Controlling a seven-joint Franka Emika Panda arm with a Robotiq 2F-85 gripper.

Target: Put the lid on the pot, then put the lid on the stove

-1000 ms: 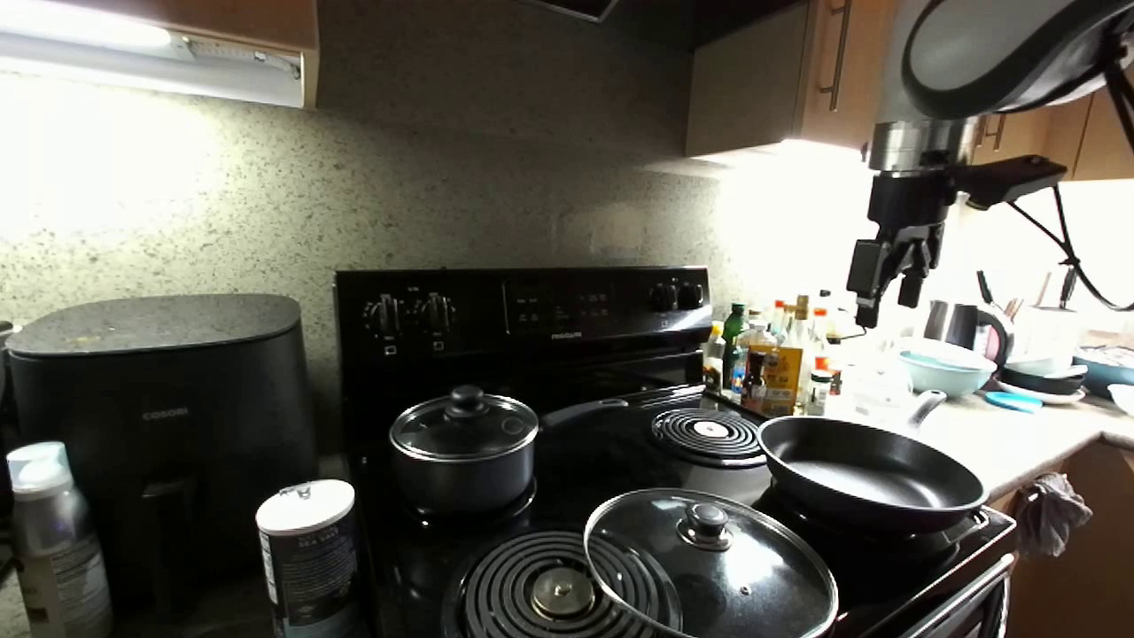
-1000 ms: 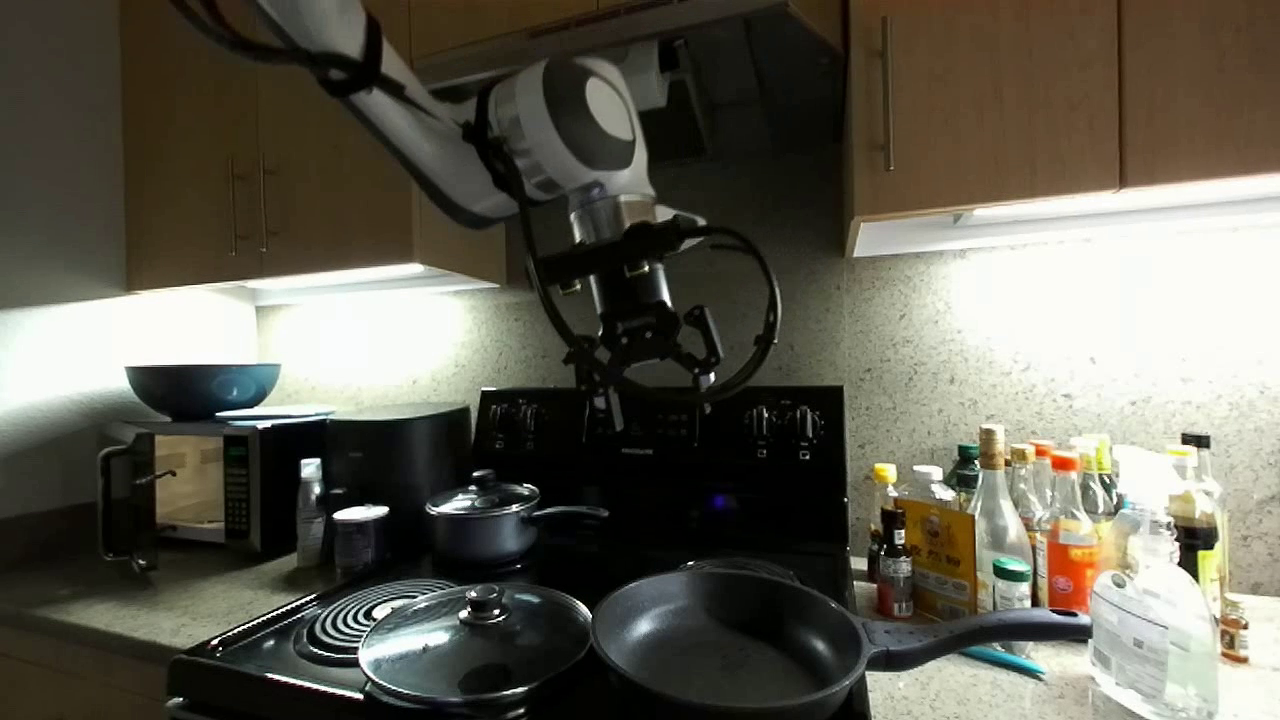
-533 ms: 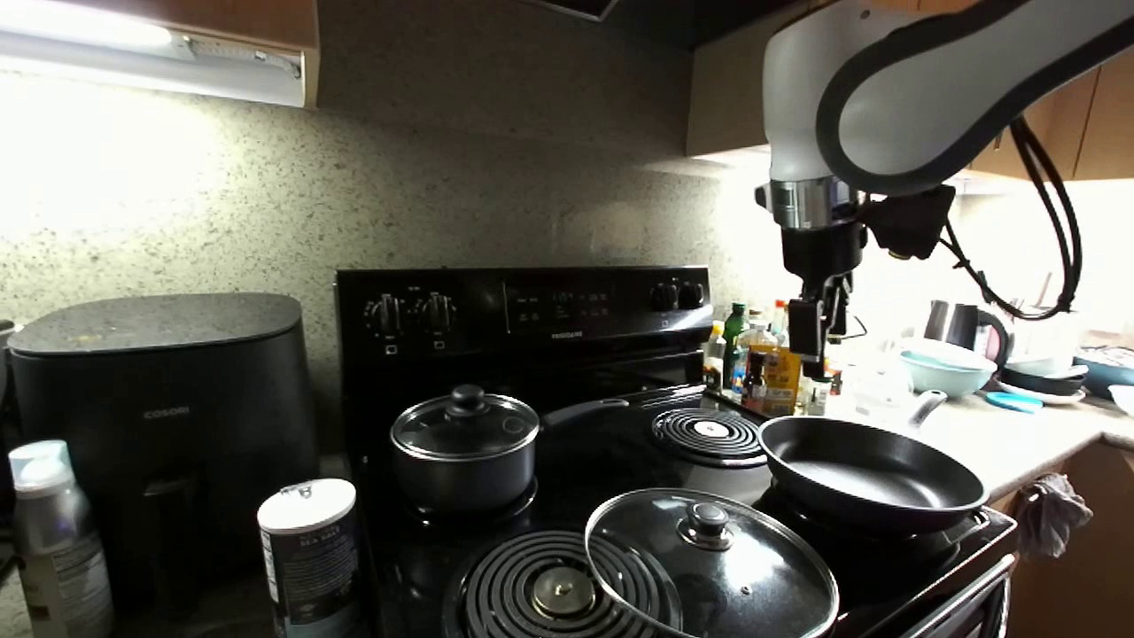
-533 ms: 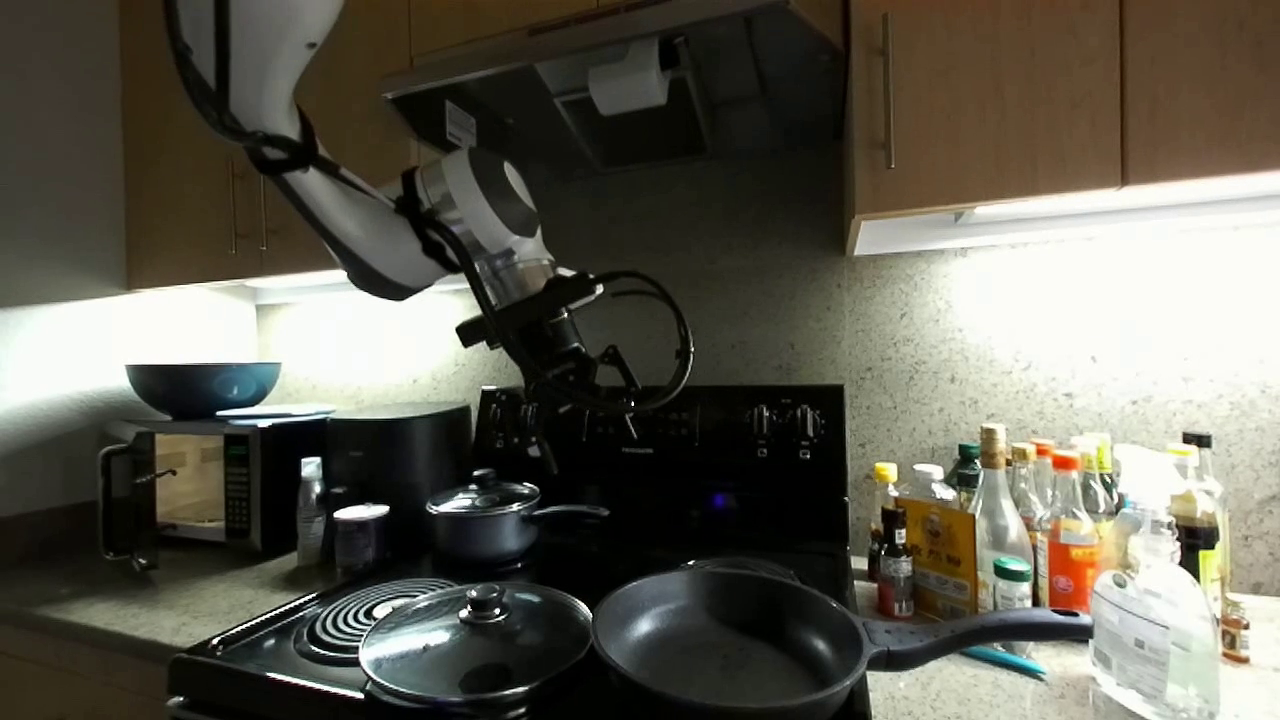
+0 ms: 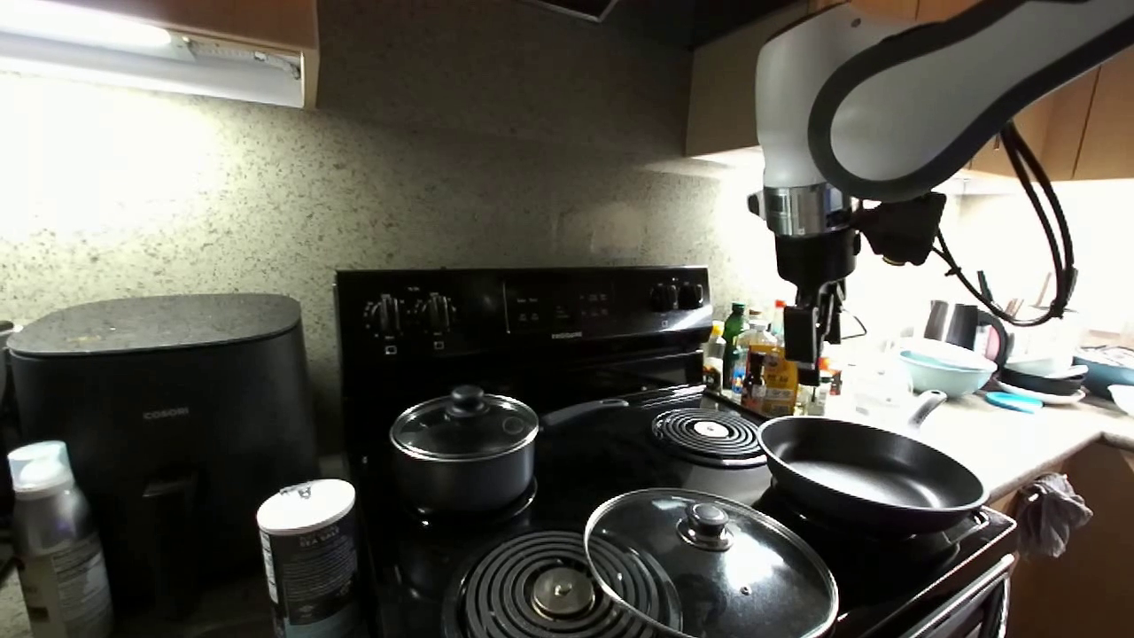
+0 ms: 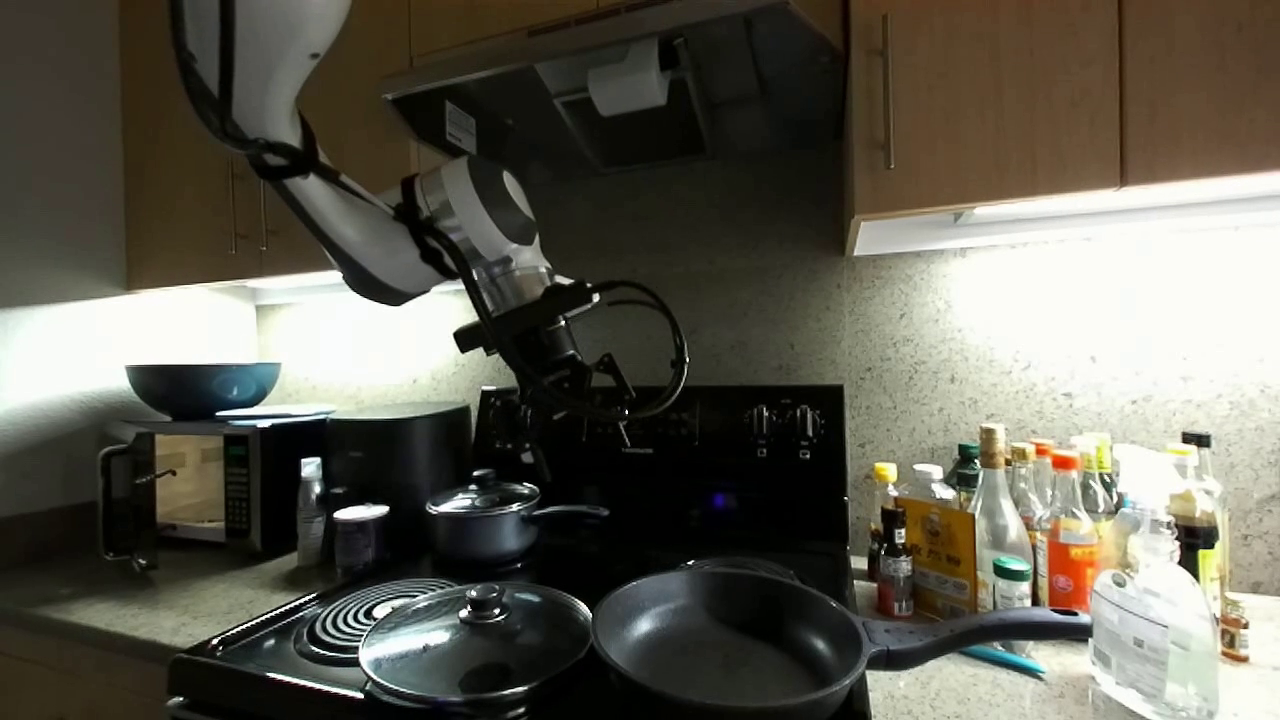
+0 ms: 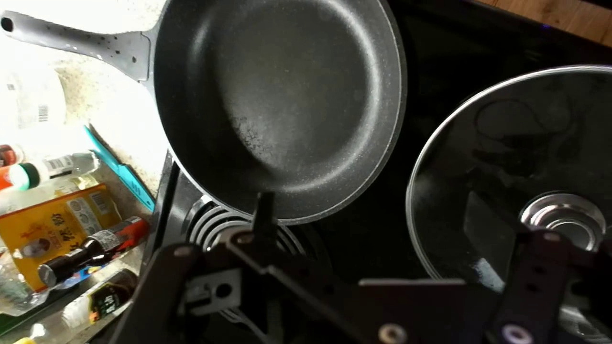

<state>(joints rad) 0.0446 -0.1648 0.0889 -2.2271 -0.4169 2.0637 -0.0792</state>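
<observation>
The lid [image 5: 744, 580], clear glass with a steel rim and dark knob, rests on the front of the stove, partly over a coil burner. Right beside it stands the pot, a wide black frying pan [image 6: 725, 640], uncovered, its inside bare. The black stove [image 5: 523, 354] carries both. High over the stove hangs my gripper [image 6: 583, 450], open, fingers pointing down and touching nothing. Seen in the wrist view, the gripper [image 7: 380, 215] has its fingers wide apart, one in front of the pan's edge, the other in front of the glass. The lid's knob [image 7: 566, 222] is partly covered by that finger.
A smaller lidded pot [image 5: 465, 470] sits on a rear burner. Bottles and a yellow box [image 6: 940, 560] crowd the counter, near the pan's handle [image 6: 980, 630]. An air fryer [image 5: 159, 443] and salt canister [image 5: 310, 558] stand on the opposite side. A range hood [image 6: 620, 90] hangs above.
Over the last second my gripper has come down and swung across toward the lid's side, staying open; in the last half second it barely moved. Lid and pan have kept their places.
</observation>
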